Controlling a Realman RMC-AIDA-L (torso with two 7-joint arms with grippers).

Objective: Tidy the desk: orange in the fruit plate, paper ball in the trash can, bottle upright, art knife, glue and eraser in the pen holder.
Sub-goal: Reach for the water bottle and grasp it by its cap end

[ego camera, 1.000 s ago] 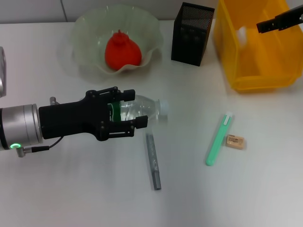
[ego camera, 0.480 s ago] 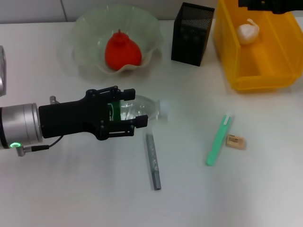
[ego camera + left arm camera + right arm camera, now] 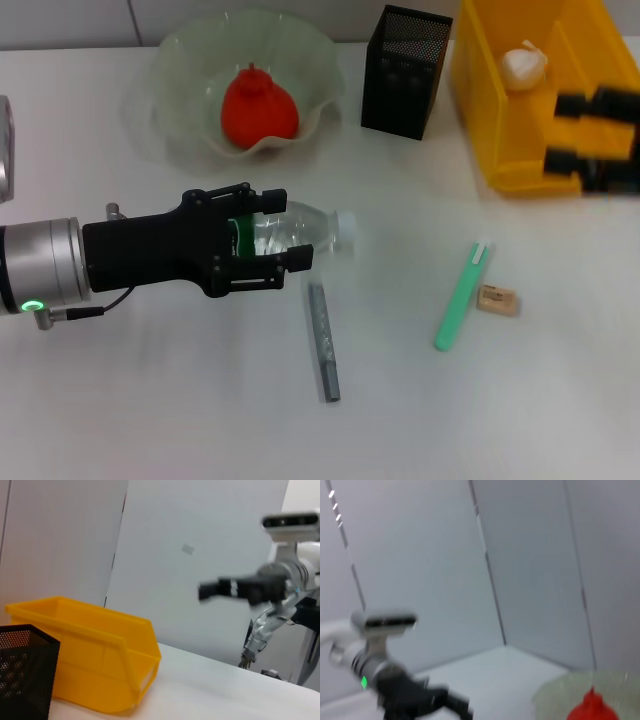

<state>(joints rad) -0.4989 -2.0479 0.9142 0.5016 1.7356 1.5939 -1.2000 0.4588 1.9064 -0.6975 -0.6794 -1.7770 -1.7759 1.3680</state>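
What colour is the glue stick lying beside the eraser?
Light translucent green with a white tip; the glue stick shows best in the head view, next to the tan eraser.

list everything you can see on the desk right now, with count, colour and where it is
orange: 1, red-orange, inside the fruit plate
fruit plate: 1, translucent pale green, far left of the desk
pen holder: 1, black mesh, far centre, between fruit plate and trash can
trash can: 1, bright yellow, far right
paper ball: 1, white, inside the trash can
bottle: 1, clear with green label, lying on its side mid-left
art knife: 1, grey, near centre, below the bottle
glue: 1, light green, lying right of centre
eraser: 1, tan, just right of the glue
left gripper: 1, black, jaws open above the lying bottle
right gripper: 1, black, over the trash can's near right edge
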